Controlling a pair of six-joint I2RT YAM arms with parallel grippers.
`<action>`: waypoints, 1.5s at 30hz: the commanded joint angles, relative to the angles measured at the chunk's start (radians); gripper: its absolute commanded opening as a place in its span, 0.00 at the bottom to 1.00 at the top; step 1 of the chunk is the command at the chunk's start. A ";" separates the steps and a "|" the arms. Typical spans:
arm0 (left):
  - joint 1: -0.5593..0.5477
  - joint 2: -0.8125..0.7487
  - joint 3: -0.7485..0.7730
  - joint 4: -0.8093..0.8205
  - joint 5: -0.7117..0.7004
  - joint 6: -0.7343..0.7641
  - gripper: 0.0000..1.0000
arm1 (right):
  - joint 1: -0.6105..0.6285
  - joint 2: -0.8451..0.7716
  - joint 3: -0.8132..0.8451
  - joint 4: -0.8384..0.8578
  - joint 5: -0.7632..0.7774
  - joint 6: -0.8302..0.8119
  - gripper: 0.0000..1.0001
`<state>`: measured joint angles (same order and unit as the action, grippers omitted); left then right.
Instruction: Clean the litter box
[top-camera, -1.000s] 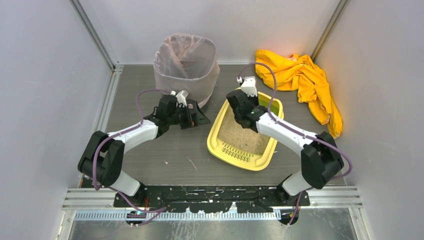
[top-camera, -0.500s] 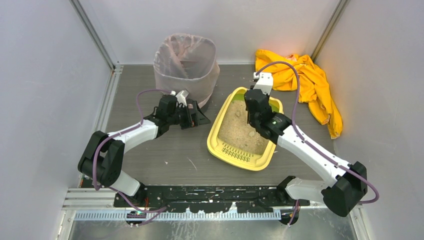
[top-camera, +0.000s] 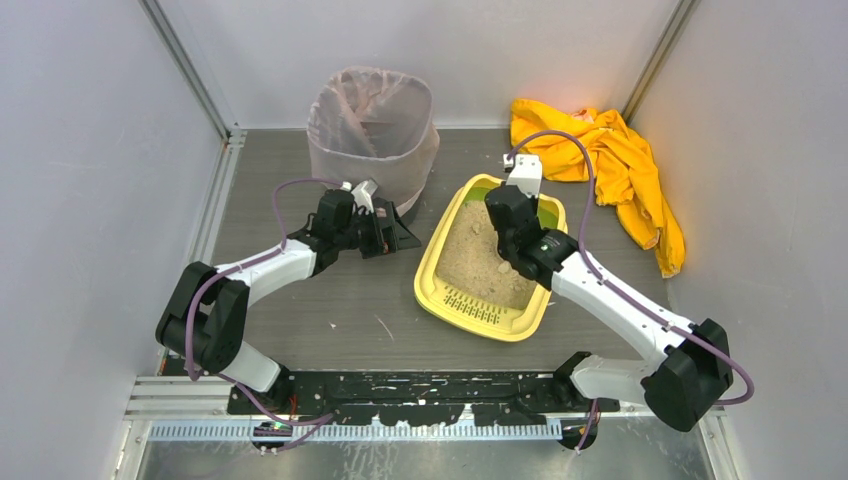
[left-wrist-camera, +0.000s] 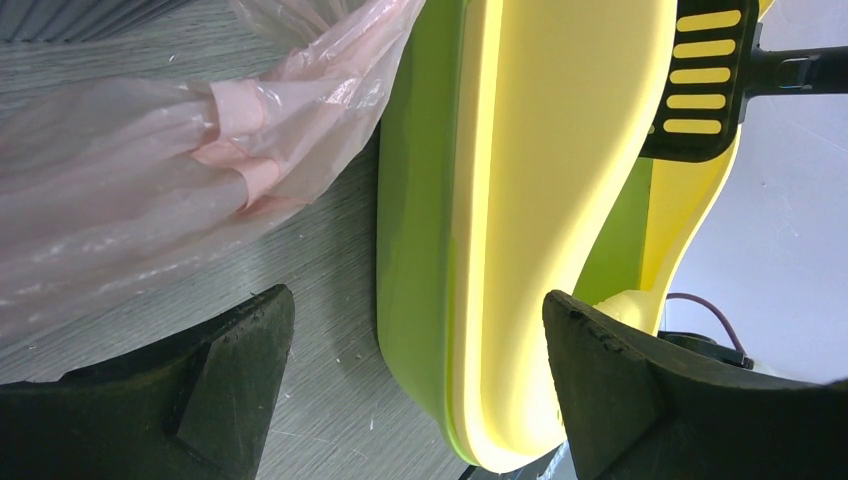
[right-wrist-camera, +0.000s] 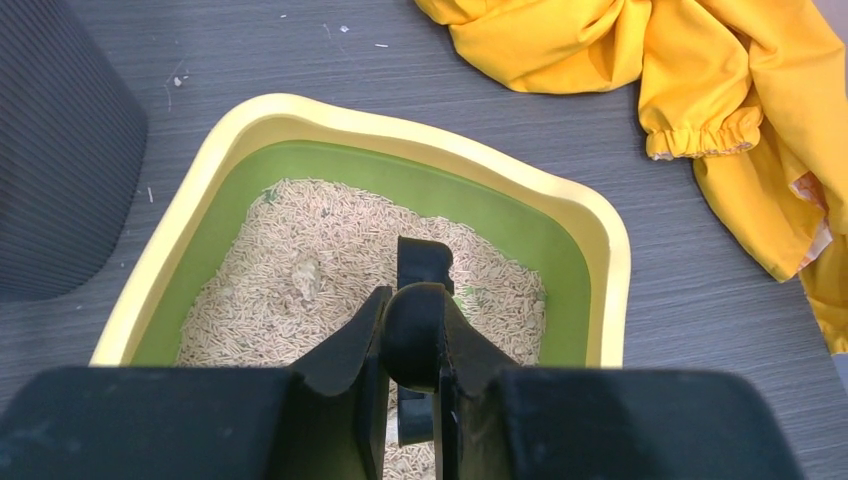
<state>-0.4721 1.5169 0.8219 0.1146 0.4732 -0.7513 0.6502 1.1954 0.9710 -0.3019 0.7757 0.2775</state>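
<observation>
Right wrist shows right gripper (right-wrist-camera: 412, 312) pinching black scoop handle (right-wrist-camera: 422, 262) above litter box (right-wrist-camera: 300, 107).

Bright, even light — glare on the litter box (left-wrist-camera: 520, 200).

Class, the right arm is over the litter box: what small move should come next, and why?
Probably ease the scoop sideways to the pale clump. The right gripper is shut on its black handle over the litter box, and that clump sits in the litter beside it.

Lab enclosure: white panels (top-camera: 80, 150), aluminium framing (top-camera: 190, 80)
</observation>
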 joint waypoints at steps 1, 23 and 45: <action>-0.003 0.001 0.019 0.044 0.020 0.007 0.93 | -0.006 -0.052 -0.008 0.027 0.047 -0.025 0.01; -0.003 0.032 0.029 0.043 0.020 0.009 0.93 | -0.008 -0.122 -0.119 -0.004 -0.164 0.115 0.01; -0.003 0.032 0.029 0.042 0.019 0.012 0.93 | -0.341 -0.205 -0.248 0.189 -0.587 0.297 0.01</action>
<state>-0.4721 1.5494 0.8219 0.1150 0.4763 -0.7513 0.3485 1.0225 0.7452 -0.2192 0.3508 0.4873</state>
